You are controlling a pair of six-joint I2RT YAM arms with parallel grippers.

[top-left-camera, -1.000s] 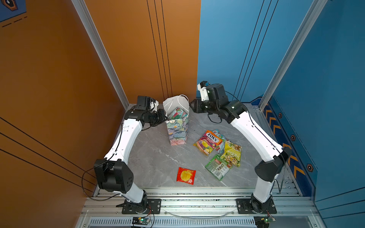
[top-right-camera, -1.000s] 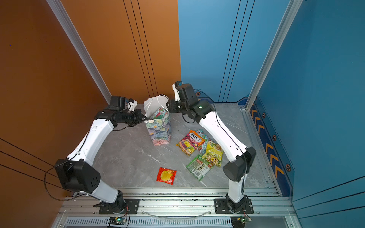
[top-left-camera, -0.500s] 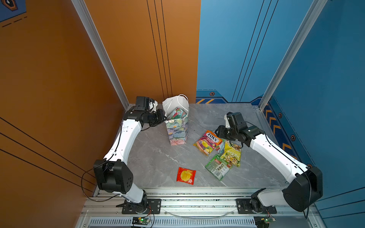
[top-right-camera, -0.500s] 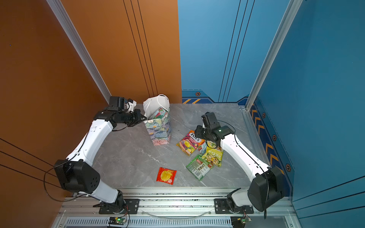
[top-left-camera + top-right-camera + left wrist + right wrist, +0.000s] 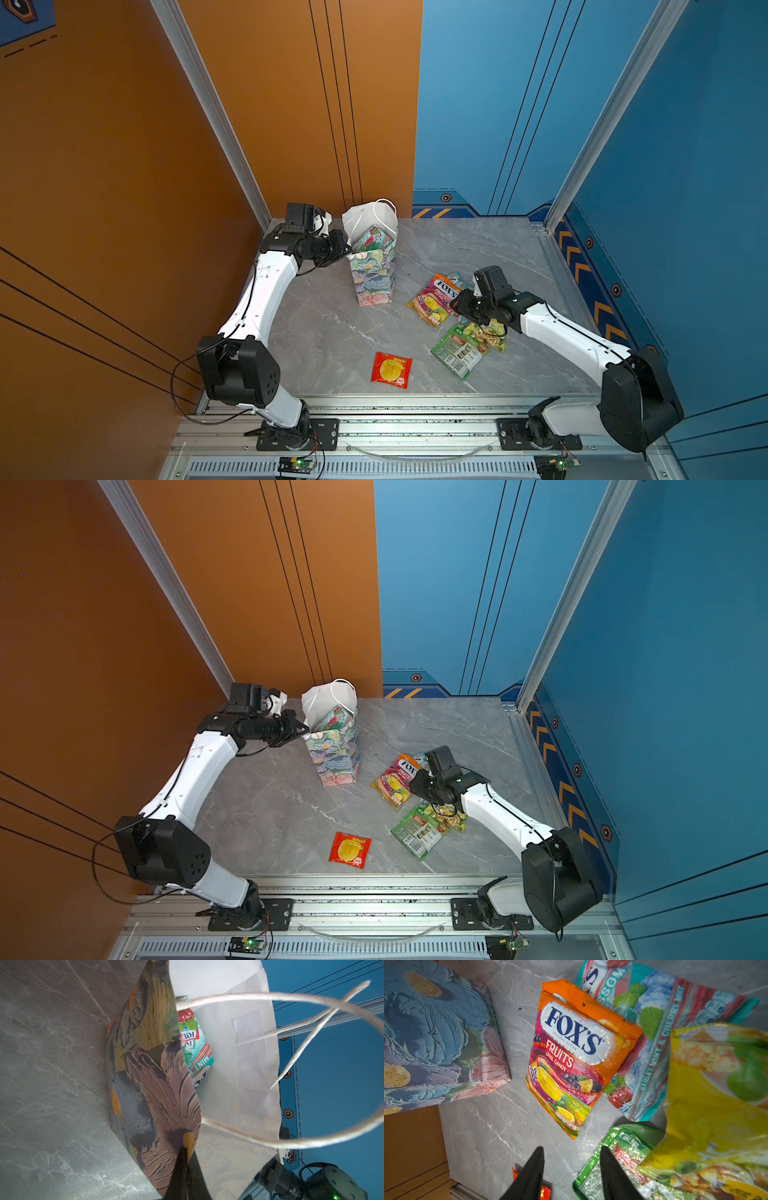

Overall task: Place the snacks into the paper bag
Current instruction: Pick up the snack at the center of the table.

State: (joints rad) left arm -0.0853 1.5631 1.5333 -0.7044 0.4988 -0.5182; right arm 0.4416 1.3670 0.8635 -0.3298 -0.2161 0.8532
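The floral paper bag (image 5: 372, 270) (image 5: 334, 754) stands upright at the back of the table, and my left gripper (image 5: 348, 250) (image 5: 188, 1153) is shut on its rim. A teal FOX'S packet (image 5: 196, 1043) stands inside it. My right gripper (image 5: 456, 305) (image 5: 572, 1151) hangs open and holds nothing, low over bare table beside the orange FOX'S packet (image 5: 432, 299) (image 5: 571, 1053). A teal packet (image 5: 654, 1032) lies partly under the orange one. A yellow pouch (image 5: 716, 1095), a green pouch (image 5: 459, 355) (image 5: 618, 1157) and a red-yellow sachet (image 5: 391, 370) also lie flat.
The grey marble table (image 5: 324, 332) is walled by an orange panel at the left and back and by blue panels at the right. A metal rail (image 5: 395, 405) carrying both arm bases runs along the front edge.
My right arm has swung away from the bag's mouth, down and to the right, and now hovers by the loose packets. The left gripper still grips the bag rim.
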